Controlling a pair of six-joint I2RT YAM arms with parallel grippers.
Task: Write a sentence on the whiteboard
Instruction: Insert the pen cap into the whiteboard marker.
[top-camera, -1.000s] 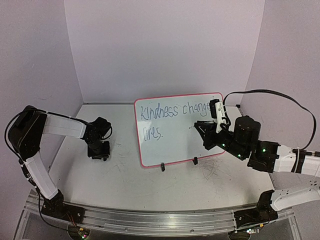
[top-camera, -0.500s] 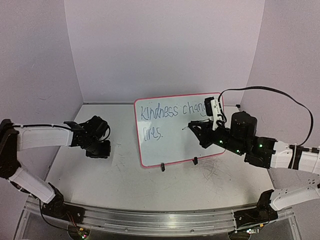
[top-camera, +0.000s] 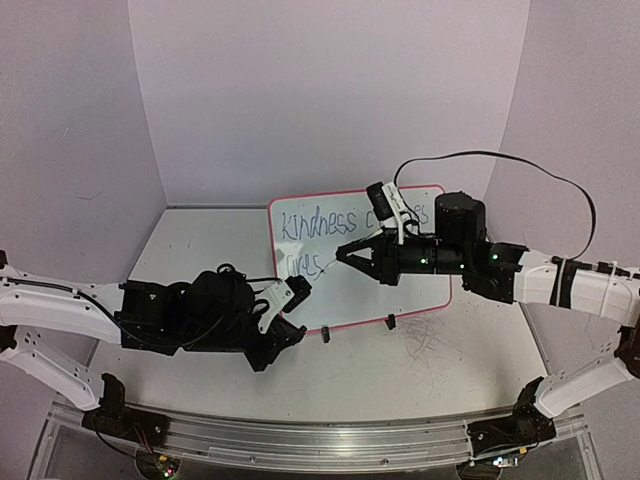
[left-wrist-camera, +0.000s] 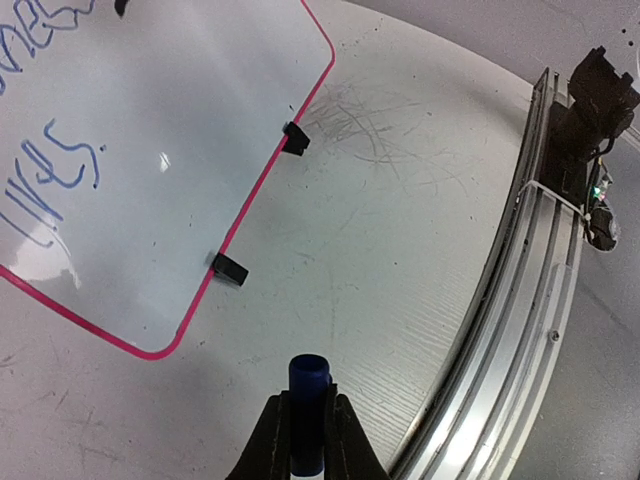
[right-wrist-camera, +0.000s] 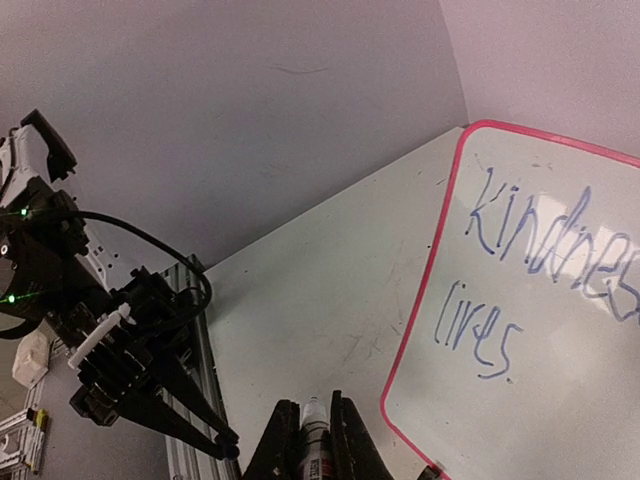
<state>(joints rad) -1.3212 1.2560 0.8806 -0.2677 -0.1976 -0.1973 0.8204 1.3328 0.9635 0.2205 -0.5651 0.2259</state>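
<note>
Whiteboard (top-camera: 365, 298): rectangular, glossy white, thin pink-red frame, rounded corners. It stands mid-surface on the scuffed white surface (top-camera: 190, 240), propped on two small black clip feet (left-wrist-camera: 295, 137) along its near edge so that its face is presented to both arms.

Thin blue handwritten sentence (top-camera: 315, 224): "Kindness" is legible on the top line. The following word is partly hidden by the right arm in the top view. "lives." with a full stop sits below, at the left.

Right fingers (right-wrist-camera: 315, 405): drawn nearly together on a white-bodied marker (right-wrist-camera: 318, 445), its tip pointing out past the fingertips. They are held in front of the left half of the whiteboard; contact with its face cannot be told.

Left fingers (left-wrist-camera: 308, 420): pinched narrow on a dark blue cylindrical cap (left-wrist-camera: 308, 375), above the surface just beside the near-left corner of the frame.

Judgement: the writing looks complete. Cap and marker are held toward one another, apparently for recapping, and the next move calls for lining up tip and cap mouth.
</note>
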